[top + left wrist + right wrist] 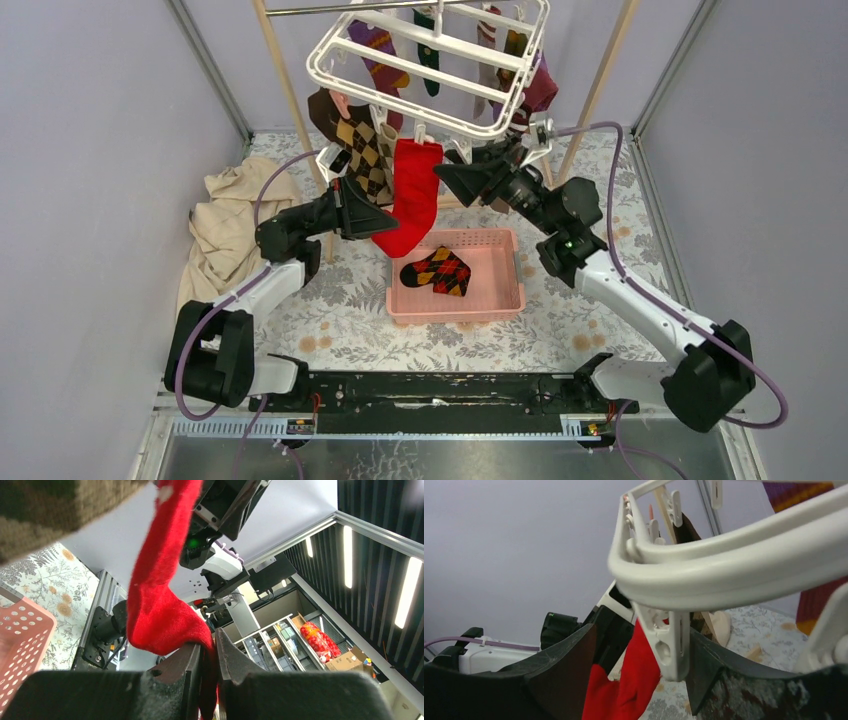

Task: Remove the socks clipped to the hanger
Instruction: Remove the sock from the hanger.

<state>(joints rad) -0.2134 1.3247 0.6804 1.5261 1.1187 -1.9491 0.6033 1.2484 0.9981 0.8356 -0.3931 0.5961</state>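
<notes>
The white hanger (430,62) hangs from a rod with several socks clipped under it. A plain red sock (410,195) dangles from its front edge, beside a brown-yellow argyle sock (360,150). My left gripper (385,215) is shut on the red sock's lower part (160,610), with fabric pinched between the jaws (209,640). My right gripper (448,172) is open at the hanger's front rim (734,570). A white clip (669,645) sits between its fingers (641,630), close to the right one. The red sock (634,680) hangs just behind that clip.
A pink basket (505,290) below the hanger holds one argyle sock (436,270). A beige cloth (230,220) lies heaped at the left. Light wooden poles (595,95) stand on both sides of the hanger. Grey walls close in left and right.
</notes>
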